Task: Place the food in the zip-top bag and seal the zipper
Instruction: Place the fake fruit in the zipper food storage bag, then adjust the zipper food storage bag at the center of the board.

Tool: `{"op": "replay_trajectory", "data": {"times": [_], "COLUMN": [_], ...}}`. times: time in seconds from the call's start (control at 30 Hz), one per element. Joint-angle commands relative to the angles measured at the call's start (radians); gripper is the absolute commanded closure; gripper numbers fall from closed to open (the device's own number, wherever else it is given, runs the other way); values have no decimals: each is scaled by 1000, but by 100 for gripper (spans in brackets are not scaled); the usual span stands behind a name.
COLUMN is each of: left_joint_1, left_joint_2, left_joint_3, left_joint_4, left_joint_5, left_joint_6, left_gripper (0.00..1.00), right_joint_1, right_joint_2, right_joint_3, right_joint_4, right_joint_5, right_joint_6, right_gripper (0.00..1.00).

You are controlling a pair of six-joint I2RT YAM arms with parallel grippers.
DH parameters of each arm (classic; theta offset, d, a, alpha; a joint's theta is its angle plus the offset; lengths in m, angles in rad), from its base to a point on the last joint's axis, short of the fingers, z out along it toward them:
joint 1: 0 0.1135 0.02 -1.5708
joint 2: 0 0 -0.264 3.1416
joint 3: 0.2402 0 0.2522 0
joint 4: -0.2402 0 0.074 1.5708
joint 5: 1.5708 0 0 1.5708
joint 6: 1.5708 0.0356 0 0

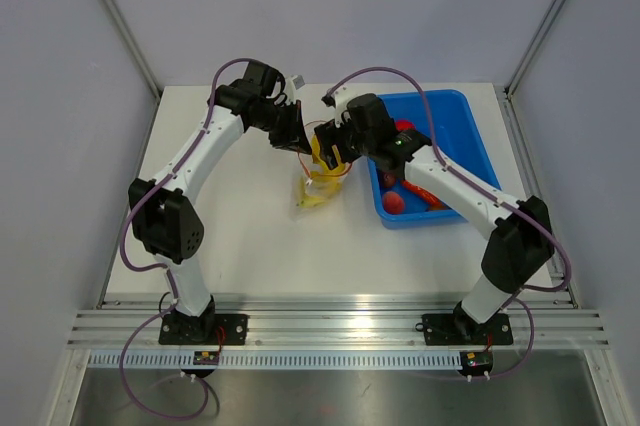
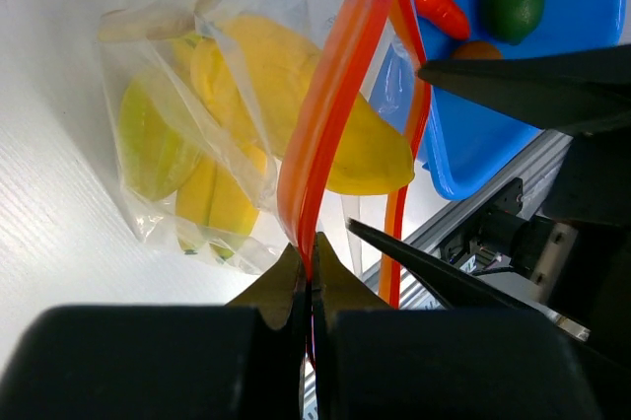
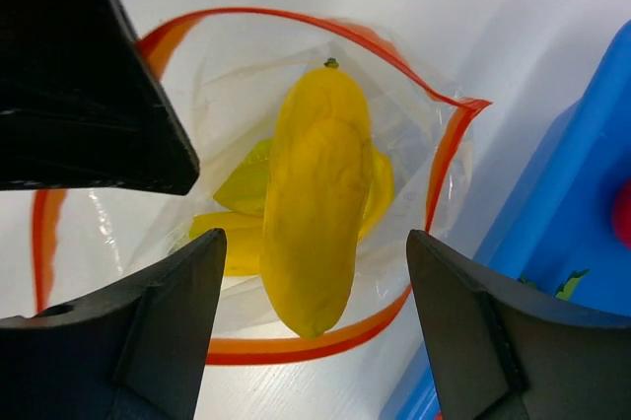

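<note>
Pinching zipper (image 2: 335, 114) w/ left gripper (image 2: 314, 262); w/ right gripper (image 3: 311, 277) spread (banana (image 3: 315, 183) mid-frame, in zip-top bag (image 3: 227, 114)), back out straight.

Left black gripper (image 2: 311, 267): pinched tight on thin orange-red zipper strip (image 2: 317, 144)
Right black gripper (image 3: 315, 243): fingers wide apart

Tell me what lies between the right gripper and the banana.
Nothing. In the right wrist view the right gripper has its jaws open either side of the banana with bare gaps. The banana sits inside the open loop of the zipper.
</note>
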Motion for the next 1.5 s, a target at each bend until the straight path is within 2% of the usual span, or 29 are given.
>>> {"op": "replay_trajectory", "data": {"times": [0.0,0.23,0.5,0.67,0.77,1.07,1.1,1.23,1.37,1.47], "left_joint_1": [4,4,4,4,4,4,4,4,4,15], "left_joint_2": [-42,-42,-45,-50,-50,-51,-53,-48,-31,-7], "left_joint_3": [49,52,50,44,42,42,42,41,56,142], "left_joint_4": [19,16,14,8,6,11,11,8,-10,-41], "left_joint_5": [36,33,31,25,26,32,32,14,-29,-50], "left_joint_6": [13,21,22,30,31,22,22,27,39,42], "left_gripper": [100,100,100,100,100,100,100,100,100,100], "right_joint_1": [9,-3,-20,-92,-112,-112,-112,-112,-112,-112], "right_joint_2": [-92,-137,-52,-65,-49,38,41,32,-5,-37], "right_joint_3": [51,11,-1,-73,-76,-47,-44,-9,79,163], "right_joint_4": [8,8,-17,89,89,68,68,39,-4,-21], "right_joint_5": [-10,126,111,79,43,-36,-39,-50,-58,-84], "right_joint_6": [7,7,73,176,190,184,184,182,162,152], "right_gripper": [20,18,20,33,41,47,60,100,100,100]}}
